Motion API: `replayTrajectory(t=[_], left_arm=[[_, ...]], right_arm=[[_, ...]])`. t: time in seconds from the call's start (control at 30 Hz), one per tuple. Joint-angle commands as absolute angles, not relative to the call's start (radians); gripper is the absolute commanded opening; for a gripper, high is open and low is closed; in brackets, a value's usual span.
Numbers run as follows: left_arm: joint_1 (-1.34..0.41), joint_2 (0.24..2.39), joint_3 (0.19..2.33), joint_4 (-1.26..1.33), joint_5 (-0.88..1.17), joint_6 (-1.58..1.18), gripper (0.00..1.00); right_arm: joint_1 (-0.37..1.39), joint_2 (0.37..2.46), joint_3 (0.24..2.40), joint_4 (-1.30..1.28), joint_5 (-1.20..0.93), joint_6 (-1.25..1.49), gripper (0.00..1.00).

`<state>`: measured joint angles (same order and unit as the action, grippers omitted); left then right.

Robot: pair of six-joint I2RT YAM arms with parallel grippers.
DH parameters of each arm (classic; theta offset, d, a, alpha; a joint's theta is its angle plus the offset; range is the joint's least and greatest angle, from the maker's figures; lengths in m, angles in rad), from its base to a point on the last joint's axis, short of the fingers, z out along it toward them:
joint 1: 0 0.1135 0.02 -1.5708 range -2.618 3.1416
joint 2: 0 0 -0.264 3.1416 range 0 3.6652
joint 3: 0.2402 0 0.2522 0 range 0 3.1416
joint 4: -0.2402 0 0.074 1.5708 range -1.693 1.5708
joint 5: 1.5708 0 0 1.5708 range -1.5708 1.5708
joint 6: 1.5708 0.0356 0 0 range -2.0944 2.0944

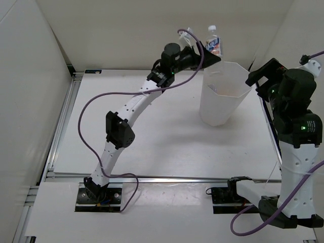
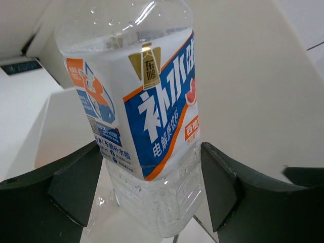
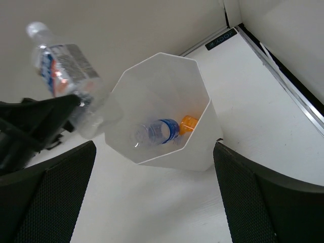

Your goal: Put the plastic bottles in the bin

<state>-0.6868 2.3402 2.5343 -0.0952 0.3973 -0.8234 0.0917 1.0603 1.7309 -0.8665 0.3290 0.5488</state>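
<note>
White table [image 1: 152, 131], pale walls [image 1: 126, 30]; left gripper [image 2: 152, 190] grasps white-and-orange-labelled bottle [image 2: 152, 116]; before right gripper's [image 3: 157, 202] spread fingers [image 3: 50, 197], bin [image 3: 152, 86] holds blue-labelled bottle [image 3: 162, 130], orange bottle [image 3: 188, 123].

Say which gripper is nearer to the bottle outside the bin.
Left. The left gripper is closed around that bottle beside the bin; the right gripper hangs open on the bin's opposite side.

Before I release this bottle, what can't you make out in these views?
Held bottle: cap cut off by the left wrist view's top edge.
Orange bottle: partly hidden behind the bin's rim, right wrist view.
Bin contents: too faint and small in the top view.
Whether more bottles lie beneath those two: cannot tell.
</note>
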Motion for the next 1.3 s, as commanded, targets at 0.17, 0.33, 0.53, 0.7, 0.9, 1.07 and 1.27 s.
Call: replayTrajectory(t=[0.17, 0.33, 0.53, 0.7, 0.9, 1.07, 1.27], left_arm=[[-0.764, 2.318, 2.530, 0.060, 0.385, -0.868, 0.45], [-0.784, 2.307, 2.499, 0.060, 0.396, -0.836, 1.00], [-0.784, 2.206, 2.392, -0.027, 0.407, -0.732, 1.00], [-0.749, 2.184, 2.338, -0.122, 0.474, -0.732, 1.00], [-0.749, 1.903, 2.102, -0.183, 0.341, -0.541, 1.00], [-0.773, 1.541, 1.649, -0.192, 0.001, -0.387, 1.00], [-0.788, 1.005, 1.131, -0.236, -0.477, -0.373, 1.00]], right_arm=[[0.087, 0.960, 1.755, -0.919, 0.370, 0.532, 1.00], [0.087, 0.937, 1.764, -0.963, 0.370, 0.523, 1.00], [0.087, 0.917, 1.773, -1.020, 0.370, 0.532, 1.00], [0.087, 0.969, 1.845, -1.084, 0.339, 0.554, 1.00], [0.087, 1.005, 1.867, -1.085, 0.195, 0.464, 1.00], [0.087, 1.055, 1.864, -1.181, 0.106, 0.477, 1.00], [0.087, 1.020, 1.729, -1.160, -0.025, 0.486, 1.00]])
